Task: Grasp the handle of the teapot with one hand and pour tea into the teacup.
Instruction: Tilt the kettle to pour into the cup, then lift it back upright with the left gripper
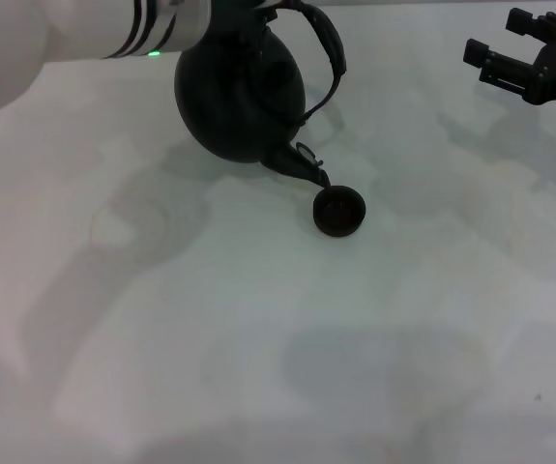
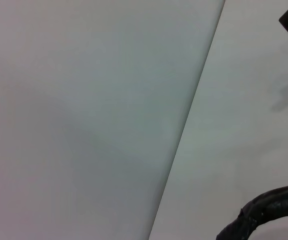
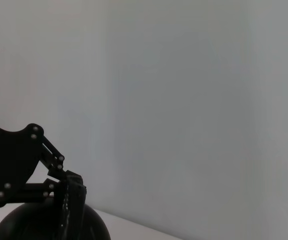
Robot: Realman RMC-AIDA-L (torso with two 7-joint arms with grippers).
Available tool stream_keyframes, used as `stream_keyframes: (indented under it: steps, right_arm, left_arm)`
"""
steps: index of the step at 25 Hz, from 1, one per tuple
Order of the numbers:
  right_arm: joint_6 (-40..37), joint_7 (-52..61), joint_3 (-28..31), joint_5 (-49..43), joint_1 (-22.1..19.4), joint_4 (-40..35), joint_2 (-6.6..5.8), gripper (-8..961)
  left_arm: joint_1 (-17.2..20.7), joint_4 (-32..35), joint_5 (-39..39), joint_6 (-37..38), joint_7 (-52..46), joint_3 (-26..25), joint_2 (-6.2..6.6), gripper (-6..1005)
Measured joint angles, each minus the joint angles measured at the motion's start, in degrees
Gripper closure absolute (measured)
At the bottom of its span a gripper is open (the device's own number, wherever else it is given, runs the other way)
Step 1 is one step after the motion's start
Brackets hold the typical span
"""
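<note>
Left gripper [image 3: 66, 200] clamped on handle [image 1: 324, 48], teapot [image 1: 239, 92] tipped, spout over teacup [image 1: 338, 212] at its 5 o'clock. Right gripper [image 1: 495, 43] idle at 2 o'clock, fingers spread.

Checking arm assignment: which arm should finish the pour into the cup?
Left. The left gripper is at the teapot, which is tilted with its spout over the cup. The right gripper hangs open at the far right, away from both.
</note>
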Motion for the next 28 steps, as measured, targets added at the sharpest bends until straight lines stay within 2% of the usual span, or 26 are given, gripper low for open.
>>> stream_keyframes:
  steps: [10, 28]
  right_arm:
    - [-0.28, 0.00, 0.00, 0.00, 0.02, -0.02, 0.00, 126]
    - [-1.61, -0.06, 0.00, -0.08, 0.15, 0.38, 0.00, 126]
  left_arm:
    - [-1.85, -1.04, 1.03, 0.04, 0.10, 1.46, 0.50, 894]
    - [-4.63, -2.49, 1.52, 0.01, -0.52, 3.77, 0.26, 894]
